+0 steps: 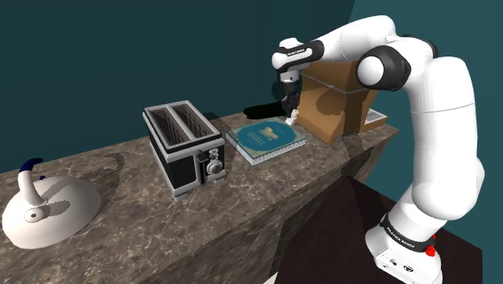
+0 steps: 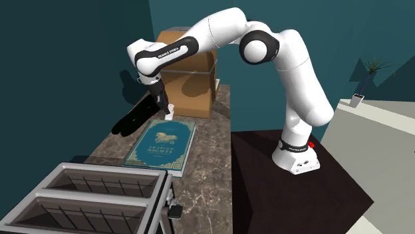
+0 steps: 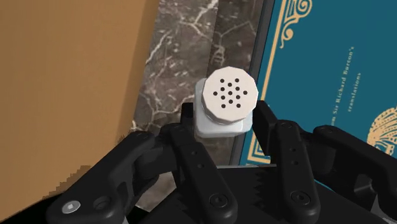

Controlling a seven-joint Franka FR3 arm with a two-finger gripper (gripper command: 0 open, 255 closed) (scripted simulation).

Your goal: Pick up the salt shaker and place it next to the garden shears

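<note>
A small white salt shaker with a perforated round cap stands upright on the marble counter, in the gap between the cardboard box and the teal book. My black gripper comes down from above, its two fingers pressed against the shaker's opposite sides, shut on it. In the shoulder view the shaker shows just below the gripper, at the book's far corner. In the second exterior view the shaker sits at the gripper's fingertips. Whether its base still touches the counter I cannot tell.
A brown cardboard box stands close beside the shaker. A teal book lies flat on the other side. A black toaster and a white kettle sit further along the counter. The counter's front edge drops off beside the stand.
</note>
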